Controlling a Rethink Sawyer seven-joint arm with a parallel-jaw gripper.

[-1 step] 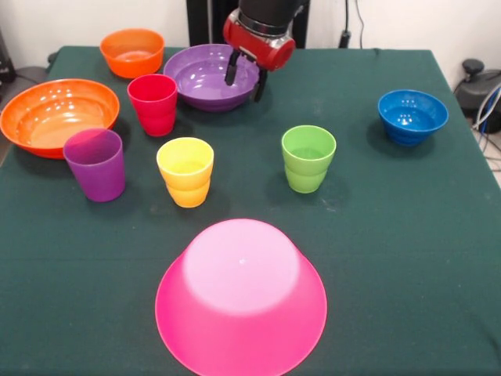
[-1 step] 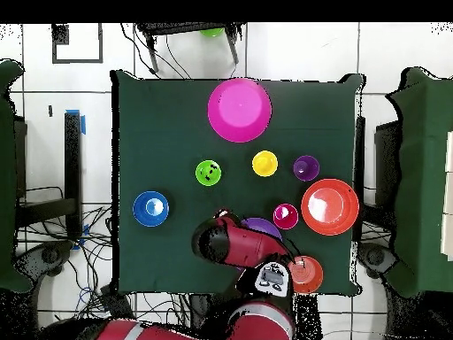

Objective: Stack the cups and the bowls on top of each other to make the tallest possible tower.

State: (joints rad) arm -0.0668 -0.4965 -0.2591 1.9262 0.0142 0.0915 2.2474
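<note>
Left to right in the front view: a large glossy orange plastic bowl (image 1: 59, 115), a purple tumbler (image 1: 95, 164), a small orange bowl (image 1: 132, 52), a red tumbler (image 1: 153, 103), a yellow tumbler (image 1: 185, 171). Centre front, the wide pink bowl (image 1: 241, 300) sits upturned with nothing on it. The gripper (image 1: 246, 77) hangs over the medium purple bowl (image 1: 205, 76), fingers parted, holding nothing. Then a light green tumbler (image 1: 308, 157) and a small blue bowl (image 1: 412, 116).

cups (image 1: 185, 171): 4 | bowls (image 1: 241, 299): 5 | table (image 1: 407, 235): 1
</note>
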